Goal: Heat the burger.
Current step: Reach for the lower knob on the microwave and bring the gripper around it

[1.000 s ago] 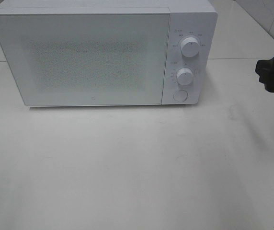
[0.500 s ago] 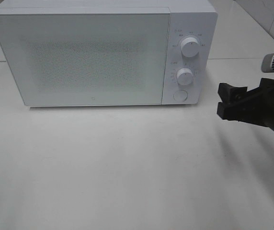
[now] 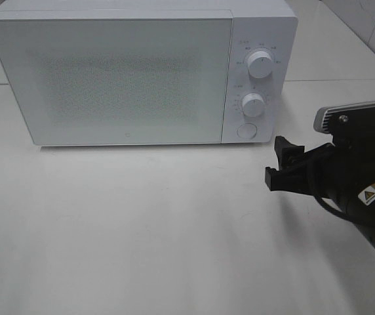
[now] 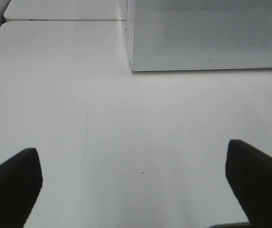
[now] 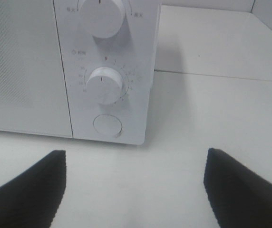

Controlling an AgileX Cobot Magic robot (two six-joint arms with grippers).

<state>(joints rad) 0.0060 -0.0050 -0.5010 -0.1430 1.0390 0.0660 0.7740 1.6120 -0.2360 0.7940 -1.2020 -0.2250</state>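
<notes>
- Your right pincer [image 3: 276, 161] is released: its two black fingers [image 5: 26, 190] stand well apart with nothing between them, only bare worktop [image 3: 141, 230] underneath.
- Straight ahead of that pincer is the control panel end of the white microwave [image 3: 128, 79]. The pincer is near it and not touching.
- The round button [image 5: 107, 126] is the nearest control ahead. The lower dial [image 5: 103, 84] sits above it and the upper dial [image 5: 102, 16] higher again.
- The microwave's front corner edge [image 5: 148, 137] falls between the fingers, slightly towards one side. Beyond it, open worktop runs back to a seam [image 5: 221, 76].
- Your left pincer [image 4: 136, 190] is also released, spread wide and empty, over bare worktop with open room on both sides of it.
- Ahead of the left pincer are the lower edge of the door [image 4: 207, 69] and the microwave's other front corner. Further back is a seam between worktop slabs [image 4: 64, 20].
- The door is closed and frosted. No view shows the burger, so you cannot tell where it is.
</notes>
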